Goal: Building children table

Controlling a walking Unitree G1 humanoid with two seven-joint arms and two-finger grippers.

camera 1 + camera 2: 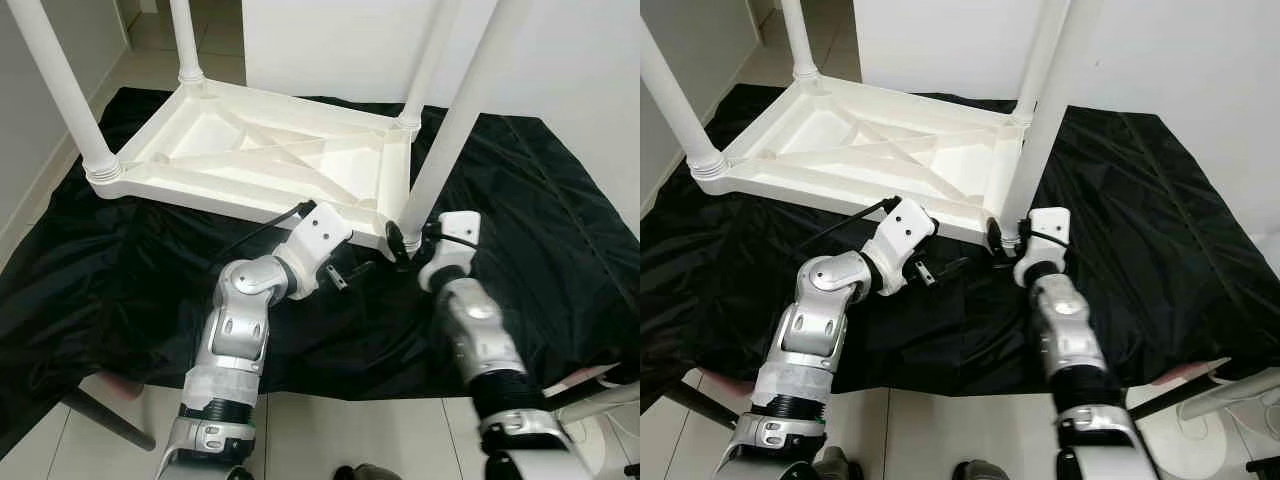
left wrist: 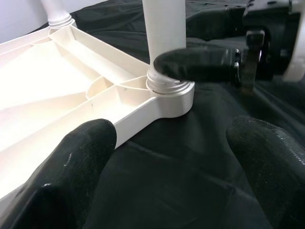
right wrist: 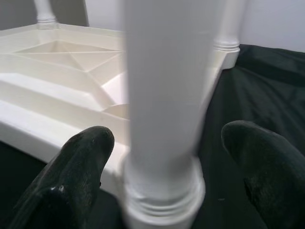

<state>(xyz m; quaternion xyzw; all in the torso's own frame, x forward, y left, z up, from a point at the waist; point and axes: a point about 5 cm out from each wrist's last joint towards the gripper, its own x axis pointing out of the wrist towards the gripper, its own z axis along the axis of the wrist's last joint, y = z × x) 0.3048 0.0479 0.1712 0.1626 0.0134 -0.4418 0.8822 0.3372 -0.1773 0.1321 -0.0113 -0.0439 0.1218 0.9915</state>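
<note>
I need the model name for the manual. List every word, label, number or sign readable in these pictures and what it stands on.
None can be read.
The upturned white table and its legs, such as the near leg, are plain white, with no print or sticker showing.
The black sheet carries no marking.
The right pincer, open around the near leg, and the left pincer, open nearby, bear no legible text.

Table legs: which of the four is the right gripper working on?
The near-right leg, nearest the robot. The right gripper is at its base, open fingers either side. The left gripper sits open beside that corner; the other three legs stand untouched.
</note>
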